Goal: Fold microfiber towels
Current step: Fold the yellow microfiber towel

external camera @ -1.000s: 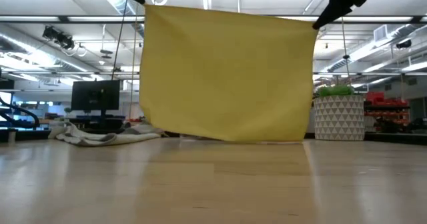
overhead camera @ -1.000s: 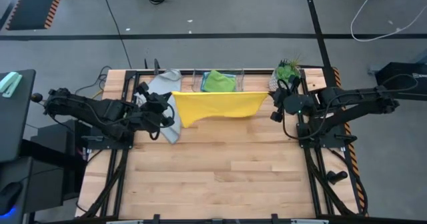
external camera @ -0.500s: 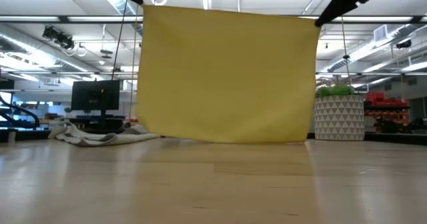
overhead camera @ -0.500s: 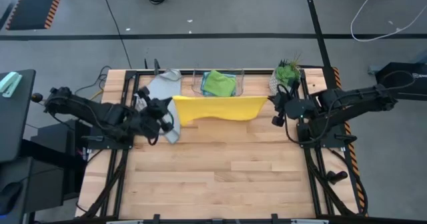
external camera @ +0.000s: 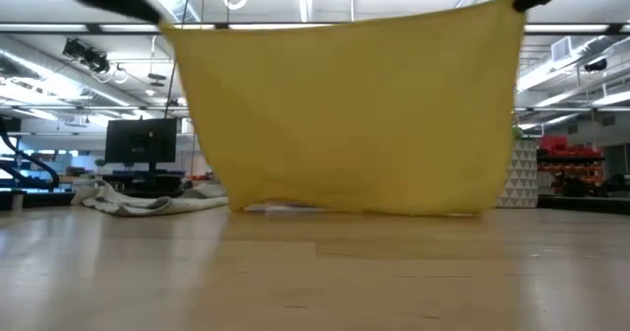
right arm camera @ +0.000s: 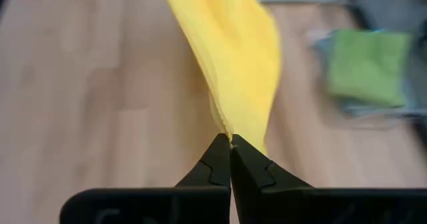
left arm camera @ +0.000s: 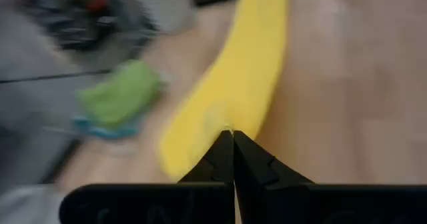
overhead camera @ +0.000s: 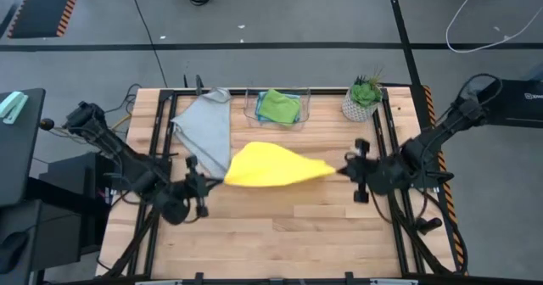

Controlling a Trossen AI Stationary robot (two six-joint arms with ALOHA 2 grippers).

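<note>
Hanging between left gripper (overhead camera: 197, 198) and right gripper (overhead camera: 349, 170), fingers pinching its corners, yellow towel (overhead camera: 271, 166) runs left-right over mid-tabletop (overhead camera: 288, 234); we note it has moved nearer than before.

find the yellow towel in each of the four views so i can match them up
High view: the yellow towel is mid-table, stretched between the left gripper and the right gripper.
Low view: it hangs as a wide sheet across the picture, bottom edge near the table.
Left wrist view: it runs away from the shut fingertips.
Right wrist view: the same, from the other corner.
Shared landmark: the green towel near the table's far edge, not visible in the low view.
</note>
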